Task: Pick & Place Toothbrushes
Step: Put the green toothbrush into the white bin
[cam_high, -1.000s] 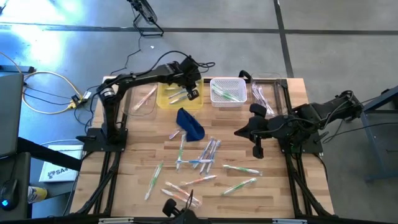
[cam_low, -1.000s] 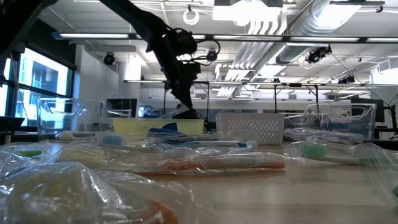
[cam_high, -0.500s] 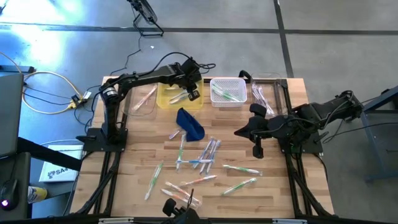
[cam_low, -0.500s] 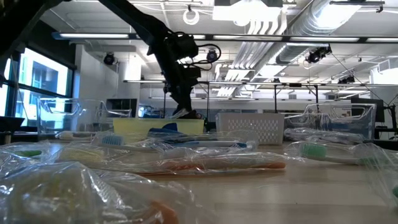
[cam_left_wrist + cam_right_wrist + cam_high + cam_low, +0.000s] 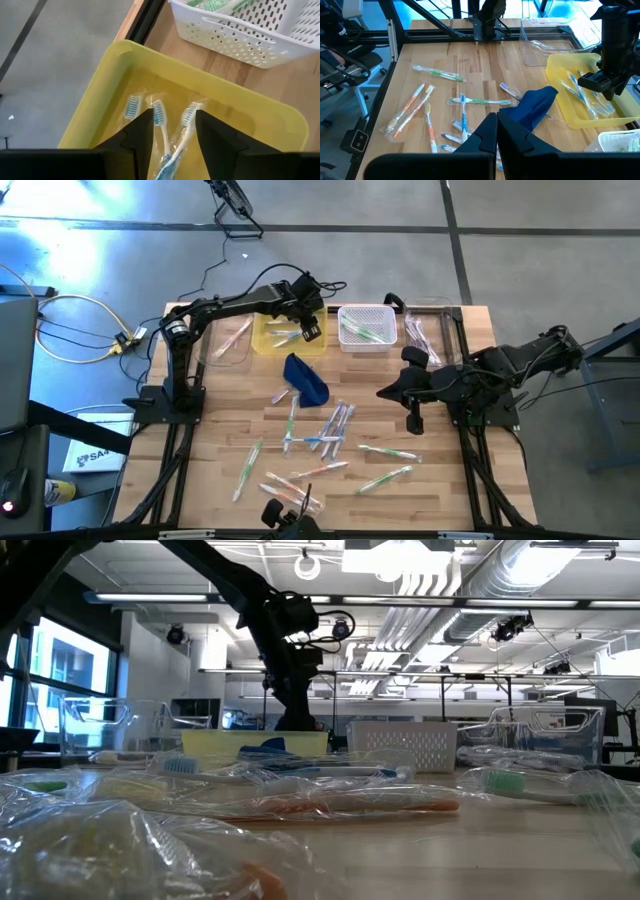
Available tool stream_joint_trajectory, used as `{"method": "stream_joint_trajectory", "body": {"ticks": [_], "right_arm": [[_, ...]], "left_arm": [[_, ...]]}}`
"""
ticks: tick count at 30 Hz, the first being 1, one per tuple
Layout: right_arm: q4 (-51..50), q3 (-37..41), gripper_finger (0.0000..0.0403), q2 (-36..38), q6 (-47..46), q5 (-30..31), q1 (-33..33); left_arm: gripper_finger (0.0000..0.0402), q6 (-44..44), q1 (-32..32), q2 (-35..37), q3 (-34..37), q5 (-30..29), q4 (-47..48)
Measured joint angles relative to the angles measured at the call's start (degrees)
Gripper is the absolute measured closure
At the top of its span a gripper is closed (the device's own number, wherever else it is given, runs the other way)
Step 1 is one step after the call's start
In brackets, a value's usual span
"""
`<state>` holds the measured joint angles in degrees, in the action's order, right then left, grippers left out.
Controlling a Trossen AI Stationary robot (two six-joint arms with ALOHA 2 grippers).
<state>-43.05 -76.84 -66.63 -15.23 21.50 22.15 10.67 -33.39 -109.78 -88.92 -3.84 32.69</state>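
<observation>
Hanging over the yellow tray [image 5: 277, 333] at the table's far edge, the left gripper [image 5: 170, 131] has its fingers spread, with nothing between them; three wrapped toothbrushes with blue bristles [image 5: 159, 116] lie loose on the tray floor below, one of them in line with the gap. Just beside the tray toward the right edge stands a white perforated basket [image 5: 366, 327] holding green-accented brushes, and past that a clear bin [image 5: 432, 328] near the far right corner with a few more. On the tray's other side sits another clear bin [image 5: 231, 340] holding a pink one.

A dark blue pouch [image 5: 306, 378] lies crumpled on the wood (just near of the yellow tray), with a brush touching its left end. Most of the loose toothbrushes [image 5: 330, 430] are scattered across the middle and near half of the table [image 5: 444, 490], some crossing each other in a cluster, others lying singly toward the near edge.

The right gripper [image 5: 497, 125] hovers over the right half of the table, well apart from the tray, its fingers pressed together and holding nothing. Bare wood lies open along the left edge and in the near right corner. The arms' black frames run along both side edges.
</observation>
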Motion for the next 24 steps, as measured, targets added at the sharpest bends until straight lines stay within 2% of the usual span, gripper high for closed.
{"method": "stream_joint_trajectory", "body": {"ticks": [24], "right_arm": [[1.8, 0.0, 0.0401, 0.0, 0.4, 0.0, 0.0]], "left_arm": [[0.0258, 0.0, 0.0, 0.0, 0.0, 0.1, 0.4]]}}
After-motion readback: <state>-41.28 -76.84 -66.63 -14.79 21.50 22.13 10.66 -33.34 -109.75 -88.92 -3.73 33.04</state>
